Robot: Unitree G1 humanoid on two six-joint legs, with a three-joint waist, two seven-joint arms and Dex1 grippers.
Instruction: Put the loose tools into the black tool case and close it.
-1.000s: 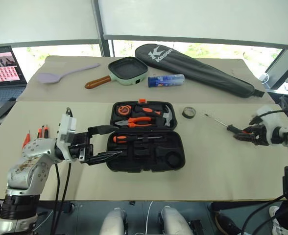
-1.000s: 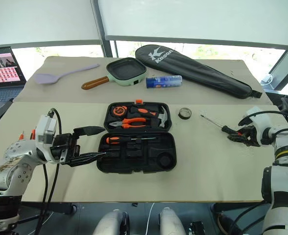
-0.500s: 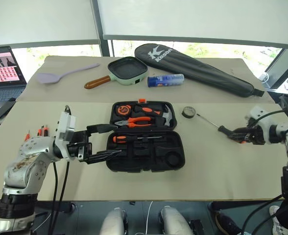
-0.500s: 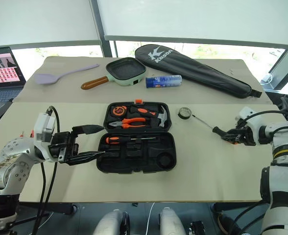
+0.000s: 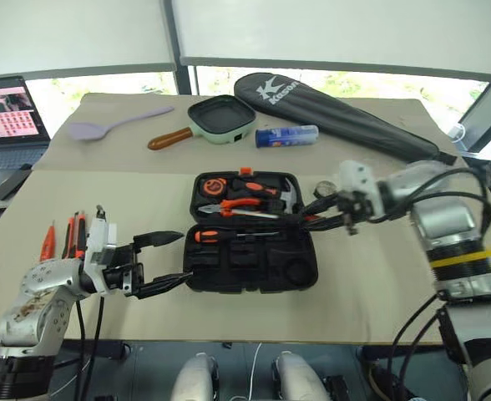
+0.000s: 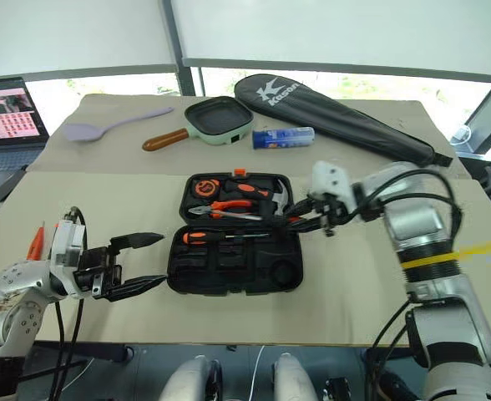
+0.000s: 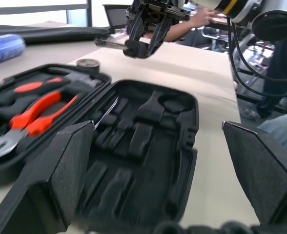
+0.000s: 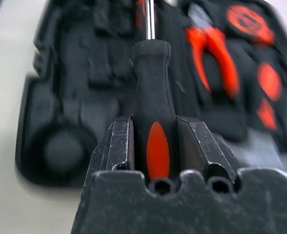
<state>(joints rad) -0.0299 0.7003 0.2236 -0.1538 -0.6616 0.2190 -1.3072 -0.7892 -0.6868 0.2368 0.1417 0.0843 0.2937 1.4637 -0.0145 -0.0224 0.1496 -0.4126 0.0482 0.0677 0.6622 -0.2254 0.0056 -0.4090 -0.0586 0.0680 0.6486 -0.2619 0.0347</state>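
Right tool [image 8: 153,146] clenched on the black-and-orange handle of a screwdriver [image 8: 152,92], shaft running straight out ahead of the fingers [image 8: 118,146] and over the black tool case [image 5: 250,255]. Case lying open on the counter [image 5: 379,284], directly below and in front of that tool: upper half filled with orange-handled pliers [image 5: 237,203], lower half holding one orange-handled screwdriver [image 5: 229,236] beside bare moulded recesses. Small black tape roll [image 7: 89,63] on the counter just past the case's far corner, under the right tool. Left tool [image 5: 159,261] released, fingers [image 7: 68,161] spread wide, pointing level at the case's near left side, close but apart from it. More orange-handled tools [image 5: 62,238] lying on the counter behind the left tool, too small to tell apart.
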